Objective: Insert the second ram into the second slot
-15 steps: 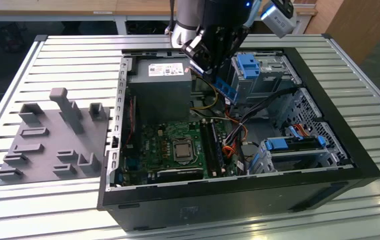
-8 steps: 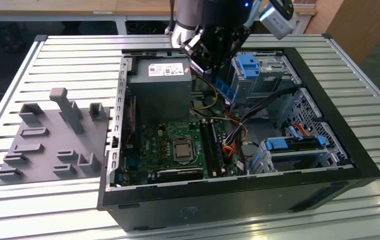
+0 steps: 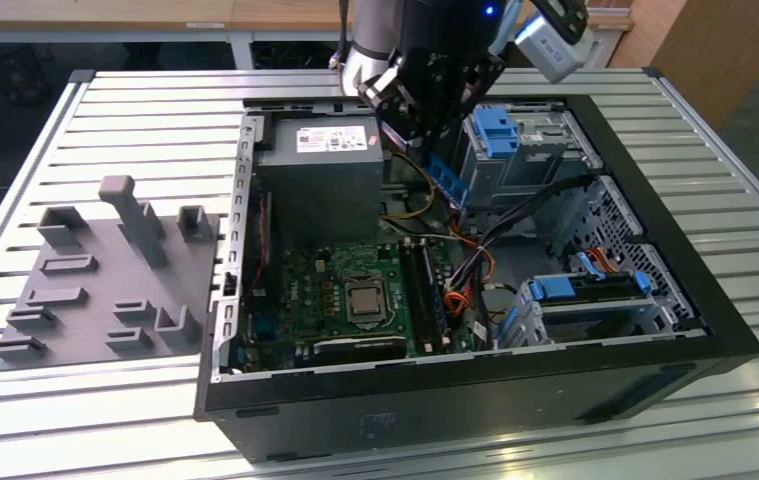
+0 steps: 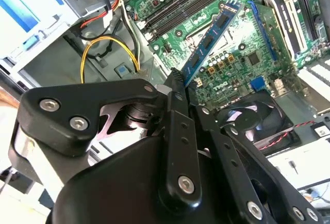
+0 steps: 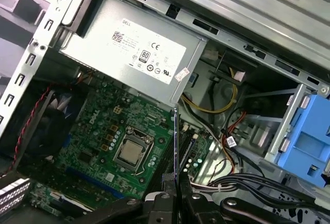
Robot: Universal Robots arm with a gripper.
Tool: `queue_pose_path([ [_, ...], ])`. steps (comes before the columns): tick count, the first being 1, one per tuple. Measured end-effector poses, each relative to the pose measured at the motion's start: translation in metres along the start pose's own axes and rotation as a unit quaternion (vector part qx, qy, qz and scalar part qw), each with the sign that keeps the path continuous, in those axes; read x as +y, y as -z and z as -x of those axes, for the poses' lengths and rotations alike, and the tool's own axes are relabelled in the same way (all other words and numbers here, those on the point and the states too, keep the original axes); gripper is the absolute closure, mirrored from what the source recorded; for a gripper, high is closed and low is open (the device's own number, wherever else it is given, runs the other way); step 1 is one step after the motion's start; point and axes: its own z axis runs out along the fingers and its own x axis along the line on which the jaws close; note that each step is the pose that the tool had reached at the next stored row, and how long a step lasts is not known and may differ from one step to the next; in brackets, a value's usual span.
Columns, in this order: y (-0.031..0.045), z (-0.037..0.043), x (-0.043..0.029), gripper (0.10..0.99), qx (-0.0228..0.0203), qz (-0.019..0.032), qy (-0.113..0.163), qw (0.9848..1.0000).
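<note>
My gripper hangs over the back of the open computer case, shut on the second ram, a thin blue stick that slopes down from the fingers above the cables. In the second wrist view the ram shows dark chips and juts from the gripper over the green motherboard. In the first wrist view the ram appears edge-on above the gripper. The long black memory slots lie on the board beside the processor, lower than the ram and apart from it. Which one is the second slot I cannot tell.
A grey power supply stands right beside the gripper. Blue drive-bay clips and black and yellow cables crowd the exterior view's right of the case. A grey fixture plate lies on the slatted table. A fan sits near the board.
</note>
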Motion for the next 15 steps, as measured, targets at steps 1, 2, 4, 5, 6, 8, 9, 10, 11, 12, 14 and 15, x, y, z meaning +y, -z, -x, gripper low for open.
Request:
queue_pose_path([
  [1,0.0000,0.0000,0.0000,0.945,-0.0001,0.0000,-0.004,1.0000],
  [2,0.0000,0.0000,0.0000,0.945,-0.0002,-0.0001,-0.007,1.0000],
  [4,0.0000,0.0000,0.0000,0.945,-0.0004,-0.0002,-0.014,0.9999],
  [5,0.0000,0.0000,0.0000,0.945,-0.0005,-0.0003,-0.017,0.9999],
  [6,0.0000,0.0000,0.0000,0.945,-0.0006,-0.0003,-0.019,0.9998],
  [8,0.0000,0.0000,0.0000,0.945,-0.0008,-0.0004,-0.025,0.9997],
  [9,0.0000,0.0000,0.0000,0.945,-0.0009,-0.0005,-0.028,0.9996],
  [10,0.0000,0.0000,0.0000,0.945,-0.0010,-0.0005,-0.032,0.9995],
  [11,0.0000,0.0000,0.0000,0.945,-0.0011,-0.0005,-0.034,0.9994],
  [12,0.0000,0.0000,0.0000,0.945,-0.0012,-0.0006,-0.037,0.9993],
  [14,-0.0001,0.0000,0.0000,0.945,-0.0015,-0.0007,-0.046,0.9989],
  [15,0.0000,0.0000,0.0000,0.945,-0.0016,-0.0008,-0.050,0.9987],
])
